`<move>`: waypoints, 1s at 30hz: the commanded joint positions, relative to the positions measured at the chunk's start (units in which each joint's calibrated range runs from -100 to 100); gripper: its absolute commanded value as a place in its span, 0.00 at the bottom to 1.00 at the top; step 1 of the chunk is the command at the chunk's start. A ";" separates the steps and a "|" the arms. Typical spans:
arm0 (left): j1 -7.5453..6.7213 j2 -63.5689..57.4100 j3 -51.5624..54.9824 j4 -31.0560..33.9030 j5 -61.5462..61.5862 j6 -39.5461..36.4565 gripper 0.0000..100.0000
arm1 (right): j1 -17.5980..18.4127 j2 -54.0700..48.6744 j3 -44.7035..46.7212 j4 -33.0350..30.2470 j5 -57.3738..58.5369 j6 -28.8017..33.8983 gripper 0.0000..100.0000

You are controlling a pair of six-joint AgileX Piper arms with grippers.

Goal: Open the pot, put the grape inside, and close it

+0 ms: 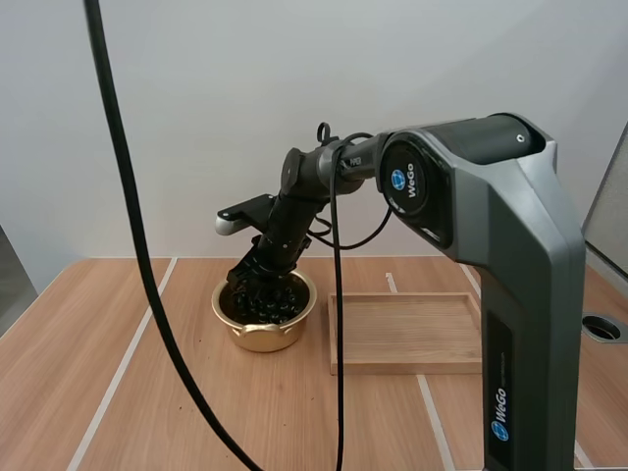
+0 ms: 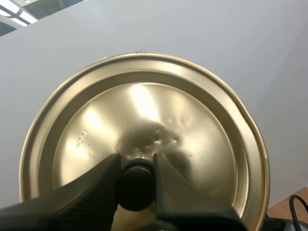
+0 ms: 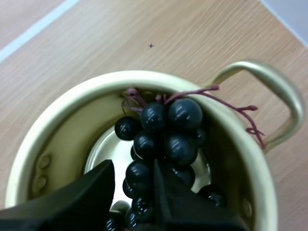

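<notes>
The gold pot (image 1: pixel 228 316) stands open on the table left of centre. My right gripper (image 1: pixel 257 282) reaches down into it from above. In the right wrist view its fingertips (image 3: pixel 103 180) pinch a bunch of dark grapes (image 3: pixel 166 134) that hangs inside the pot (image 3: pixel 53 120), the reddish stem lying over the rim near one handle (image 3: pixel 285 103). The grapes (image 1: pixel 273 304) show dark inside the pot. My left gripper (image 2: pixel 136 166) is shut on the black knob (image 2: pixel 136 188) of the gold lid (image 2: pixel 192 139), held up in the air with its top side facing the camera.
A wooden tray (image 1: pixel 407 334) lies flat just right of the pot, nearly touching it. Bare wooden table with white lines spreads in front and to the left. A round hole (image 1: pixel 601 327) sits at the table's right edge.
</notes>
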 commanded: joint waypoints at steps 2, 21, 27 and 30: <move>-0.10 -0.31 -0.44 0.16 -0.75 -0.20 0.00 | 0.03 0.65 0.23 0.42 0.31 -0.46 0.48; -0.10 -0.31 -0.44 0.50 -0.77 -0.20 0.00 | 0.03 -3.97 0.23 1.74 1.57 -0.46 0.48; -0.10 -0.31 -0.44 0.50 -0.77 -0.20 0.00 | 0.03 -8.41 0.23 1.37 0.25 -0.46 0.48; -0.10 -0.31 -0.44 0.50 -0.77 -0.20 0.00 | -0.17 -10.68 0.23 0.65 0.25 -0.46 0.48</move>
